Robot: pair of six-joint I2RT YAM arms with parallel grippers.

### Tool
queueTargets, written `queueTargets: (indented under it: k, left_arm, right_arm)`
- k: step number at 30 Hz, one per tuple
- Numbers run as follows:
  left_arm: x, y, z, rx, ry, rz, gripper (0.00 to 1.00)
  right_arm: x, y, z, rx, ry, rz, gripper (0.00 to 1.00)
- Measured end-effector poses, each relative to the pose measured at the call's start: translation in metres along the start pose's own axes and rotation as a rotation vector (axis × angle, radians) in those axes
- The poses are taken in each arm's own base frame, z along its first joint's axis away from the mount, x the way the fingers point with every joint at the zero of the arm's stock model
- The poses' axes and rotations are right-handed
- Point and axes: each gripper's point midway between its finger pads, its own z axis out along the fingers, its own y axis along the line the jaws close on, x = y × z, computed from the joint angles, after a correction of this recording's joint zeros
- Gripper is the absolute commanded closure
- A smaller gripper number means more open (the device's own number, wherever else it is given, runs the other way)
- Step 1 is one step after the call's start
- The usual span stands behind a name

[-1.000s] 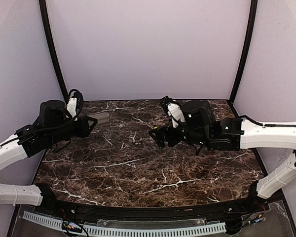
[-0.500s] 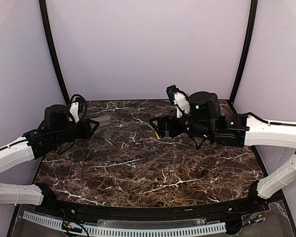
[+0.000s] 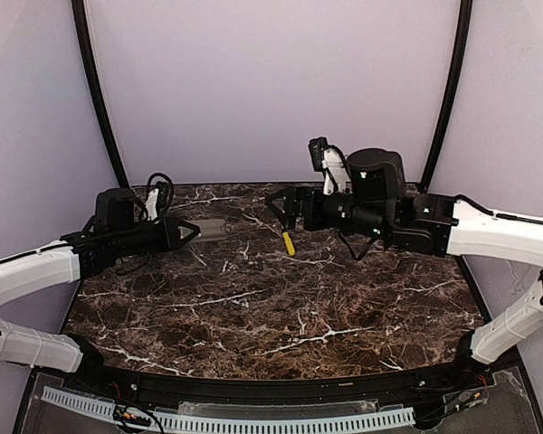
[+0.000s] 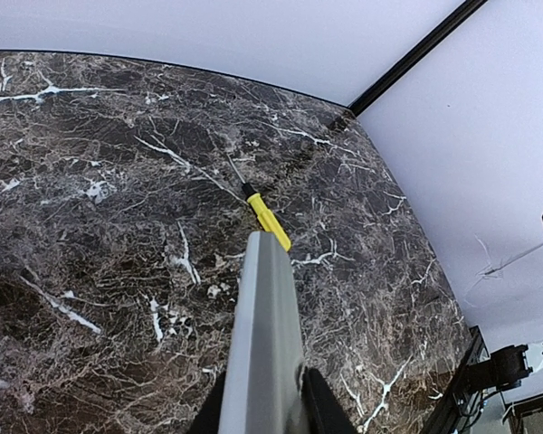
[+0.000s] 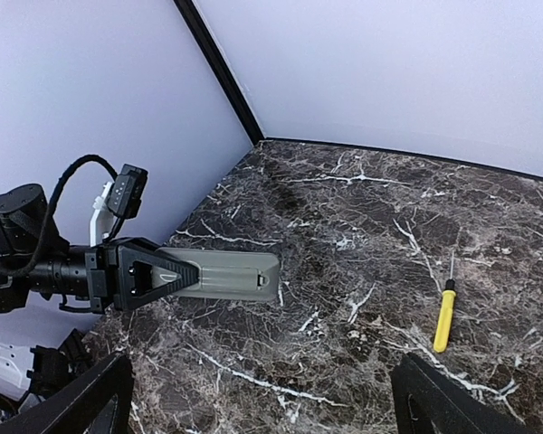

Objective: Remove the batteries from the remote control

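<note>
Remote control (image 5: 231,274) in left tool (image 5: 188,273), yellow-handled screwdriver (image 5: 444,318) flat on table (image 5: 344,384)

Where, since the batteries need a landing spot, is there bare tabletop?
The near half of the table, from the arm bases to the screwdriver, is bare; so is the strip between remote control and screwdriver. Crowded: far left, where the left gripper holds the remote control, and under the open right gripper.

The remote control (image 5: 231,274) is a slim, flat grey-beige bar; one end is clamped in the left hand (image 5: 192,274); the rest juts out level from that hand, lengthwise, raised off the marble surface (image 5: 344,362).
</note>
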Motion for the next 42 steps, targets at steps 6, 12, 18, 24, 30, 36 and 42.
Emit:
queueTargets:
  k: [6,12,18,24,30,36,42]
  left_arm:
    - [0.0,-0.005,0.002,0.029,0.005,-0.024,1.0]
    - [0.0,-0.015,0.005,0.092,0.012,-0.06,1.0]
    - [-0.003,-0.022,0.004,0.134,-0.001,-0.1,1.0]
    - [-0.001,-0.026,0.005,0.163,-0.005,-0.143,1.0]
    - [0.016,-0.045,0.012,0.192,0.04,-0.14,1.0]
    - [0.029,-0.055,0.021,0.193,0.058,-0.148,1.0]
    - [0.037,-0.055,0.032,0.175,0.068,-0.169,1.0]
  right_arm:
    - [0.007,0.016,0.024,-0.062,0.031,0.027,0.01]
    - [0.022,0.03,0.053,-0.111,0.058,0.073,0.01]
    - [0.025,0.034,0.067,-0.119,0.066,0.134,0.01]
    - [0.027,0.035,0.068,-0.135,0.085,0.172,0.01]
    - [0.041,0.029,0.066,-0.128,0.128,0.192,0.01]
    - [0.06,0.009,0.059,-0.08,0.181,0.232,0.01]
    - [0.058,0.002,0.05,-0.06,0.189,0.259,0.02]
